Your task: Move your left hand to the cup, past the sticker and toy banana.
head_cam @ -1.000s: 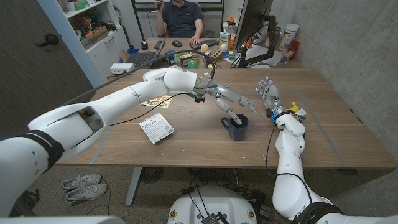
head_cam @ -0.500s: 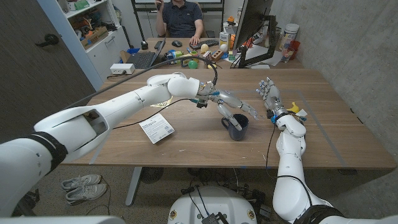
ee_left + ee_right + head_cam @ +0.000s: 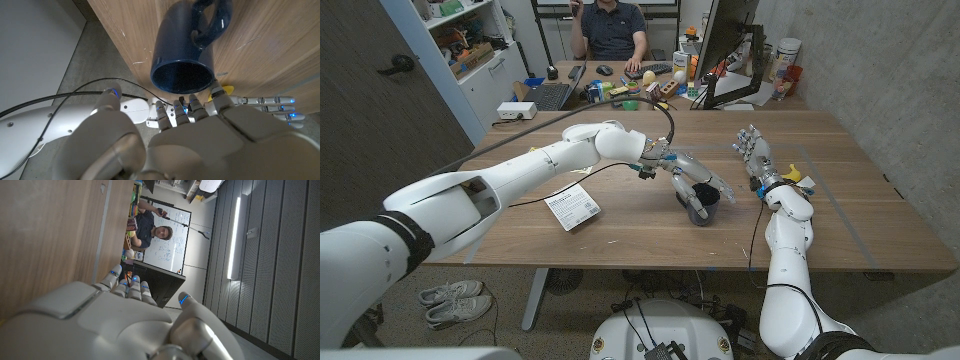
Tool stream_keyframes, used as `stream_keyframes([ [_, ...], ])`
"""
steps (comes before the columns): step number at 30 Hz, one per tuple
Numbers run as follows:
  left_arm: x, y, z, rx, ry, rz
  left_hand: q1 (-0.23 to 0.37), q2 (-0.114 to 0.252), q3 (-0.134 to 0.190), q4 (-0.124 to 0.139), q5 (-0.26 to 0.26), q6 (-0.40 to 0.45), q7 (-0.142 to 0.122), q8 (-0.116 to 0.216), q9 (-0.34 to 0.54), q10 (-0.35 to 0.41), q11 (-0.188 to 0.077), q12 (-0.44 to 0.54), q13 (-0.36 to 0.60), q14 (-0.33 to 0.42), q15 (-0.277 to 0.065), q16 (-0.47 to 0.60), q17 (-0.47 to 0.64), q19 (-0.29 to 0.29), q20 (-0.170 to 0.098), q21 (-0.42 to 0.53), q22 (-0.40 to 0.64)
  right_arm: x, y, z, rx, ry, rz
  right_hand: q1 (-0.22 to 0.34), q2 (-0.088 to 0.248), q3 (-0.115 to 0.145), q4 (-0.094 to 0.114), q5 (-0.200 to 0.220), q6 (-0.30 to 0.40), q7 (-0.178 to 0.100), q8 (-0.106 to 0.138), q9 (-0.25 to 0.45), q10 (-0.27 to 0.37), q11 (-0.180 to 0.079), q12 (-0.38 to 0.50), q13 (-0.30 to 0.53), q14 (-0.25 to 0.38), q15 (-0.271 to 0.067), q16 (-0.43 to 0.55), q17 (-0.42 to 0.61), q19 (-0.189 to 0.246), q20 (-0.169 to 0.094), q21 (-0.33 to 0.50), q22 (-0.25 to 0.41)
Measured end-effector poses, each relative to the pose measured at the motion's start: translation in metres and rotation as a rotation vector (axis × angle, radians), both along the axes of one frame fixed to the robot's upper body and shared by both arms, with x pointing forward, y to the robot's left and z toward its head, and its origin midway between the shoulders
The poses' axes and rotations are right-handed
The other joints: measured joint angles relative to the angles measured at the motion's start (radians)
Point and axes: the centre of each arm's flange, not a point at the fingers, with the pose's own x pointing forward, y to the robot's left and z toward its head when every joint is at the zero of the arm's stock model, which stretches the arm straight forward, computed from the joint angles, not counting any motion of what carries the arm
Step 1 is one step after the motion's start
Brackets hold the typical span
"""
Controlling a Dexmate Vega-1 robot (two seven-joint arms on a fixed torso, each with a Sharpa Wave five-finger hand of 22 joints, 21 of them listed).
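A white sticker [image 3: 572, 207] lay on the wooden surface [image 3: 620, 225]. Further right, the left hand [image 3: 697, 181] hovered over the dark blue cup [image 3: 701, 208], fingers spread and holding nothing. The right hand [image 3: 752, 153] stood upright beyond, fingers apart and empty.

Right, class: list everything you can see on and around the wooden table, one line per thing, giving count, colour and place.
Cup: one, dark blue, table middle, under the left robot hand.
Sticker: one, white sheet, left of the cup.
Table: one, brown wood.
Monitor: one, black, on the far desk.
Shoes: one pair, grey, floor by the table leg.
Person: one, seated behind the far desk.
Left robot hand: white, over the cup.
Right robot hand: white, fingers raised, right of the cup.
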Motion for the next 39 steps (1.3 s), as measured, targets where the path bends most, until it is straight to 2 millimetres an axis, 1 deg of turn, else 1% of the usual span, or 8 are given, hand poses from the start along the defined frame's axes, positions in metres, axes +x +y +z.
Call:
stream_keyframes([
  [1,-0.0002,-0.004,-0.0012,0.01,0.001,-0.003,0.003,-0.003,0.0,0.0,0.0,0.0,0.0,0.0,0.0,0.0,0.0,0.0,0.0,0.0,0.0,0.0,0.0,0.0,0.0,0.0,0.0,0.0,-0.0002,-0.0001,0.002,0.0,0.002,0.0,0.0,0.0,0.0,0.0,0.0,0.0,0.0,0.0,0.0,0.0,0.0,0.0,0.0,0.0,0.0,0.0,0.0,0.0,0.0,0.0],
  [6,0.0003,-0.0051,-0.0024,0.021,0.002,0.0,0.009,-0.001,0.0,0.0,0.0,0.0,0.0,0.0,0.0,0.0,0.0,0.0,0.0,0.0,0.0,0.0,0.0,0.01,0.0,0.0,0.0,0.0003,-0.0004,-0.0007,0.001,0.001,0.004,0.0,0.0,0.0,0.0,0.0,0.0,0.0,0.0,0.0,0.0,0.0,0.0,0.0,0.004,0.004,0.0,0.0,0.0,0.0,0.0,0.0],
  [9,0.0006,-0.0051,-0.0028,0.025,0.002,0.003,0.013,-0.005,0.0,0.0,0.0,0.004,0.004,0.0,0.0,0.0,0.0,0.0,0.0,0.005,-0.005,0.0,0.0,0.01,0.0,0.0,0.0,0.0006,-0.0005,-0.0009,0.001,0.002,0.004,0.0,0.0,-0.008,0.0,0.0,0.0,0.0,0.0,0.0,0.0,0.0,0.0,0.0,0.006,0.006,0.0,0.0,0.0,0.0,-0.007,0.0],
  [15,0.0007,-0.0064,-0.0032,0.03,0.003,0.004,0.022,-0.004,0.0,0.0,0.0,0.011,0.0,0.0,0.0,-0.006,0.006,0.0,0.0,0.001,-0.01,0.0,0.0,0.01,0.0,0.0,0.0,0.0012,-0.0003,-0.0005,0.001,0.002,0.008,0.0,0.0,-0.008,0.0,0.0,0.0,0.0,0.0,0.0,0.0,0.0,0.0,0.0,0.006,0.005,0.0,0.0,0.0,0.0,-0.007,0.0],
  [26,0.0009,-0.0067,-0.0035,0.035,0.004,0.008,0.035,-0.001,0.0,0.0,0.0,0.015,0.004,0.006,0.0,-0.006,0.006,0.0,0.0,0.002,-0.016,0.0,0.003,0.015,0.005,0.0,0.0,0.0024,-0.0006,-0.0013,0.003,0.005,0.01,0.0,0.0,-0.008,0.0,0.0,0.0,0.0,0.0,0.0,0.0,0.0,0.0,0.0,0.006,0.005,0.0,0.0,0.0,0.0,-0.01,0.0],
  [30,-0.0004,-0.008,-0.0031,0.036,0.001,0.004,0.036,-0.002,0.0,0.0,0.0,0.022,0.0,0.006,0.005,-0.006,0.006,0.0,0.0,-0.001,-0.02,0.0,0.003,0.016,0.005,0.0,0.0,0.0027,-0.0004,-0.0014,0.003,0.004,0.013,0.0,0.0,-0.008,0.0,0.0,0.0,0.0,0.0,0.0,0.0,0.0,0.0,0.0,0.006,0.005,0.0,0.0,0.0,0.0,-0.01,0.0],
  [34,-0.0008,-0.0084,-0.0031,0.037,0.001,0.004,0.05,-0.005,0.0,0.0,0.0,0.036,0.0,0.01,0.005,-0.006,0.006,0.0,0.0,0.008,-0.028,0.0,0.003,0.028,-0.007,0.0,0.0,0.0029,-0.0001,-0.0007,0.002,0.002,0.014,0.0,0.0,-0.008,0.0,0.0,0.0,0.0,0.0,0.0,0.0,0.0,0.0,0.0,0.005,0.005,0.0,0.0,0.0,0.0,-0.01,0.0],
  [39,-0.0009,-0.0084,-0.0031,0.039,0.0,0.004,0.058,-0.005,0.0,0.0,0.0,0.036,0.0,0.014,0.005,-0.005,0.005,0.0,0.0,0.008,-0.028,0.0,0.003,0.032,-0.003,0.0,0.0,0.0032,0.0,-0.0005,0.002,0.002,0.015,0.0,0.0,-0.008,0.0,0.0,0.0,0.0,0.0,0.0,0.0,0.0,0.0,0.0,0.005,0.005,0.0,0.0,0.0,0.0,-0.01,0.0],
])
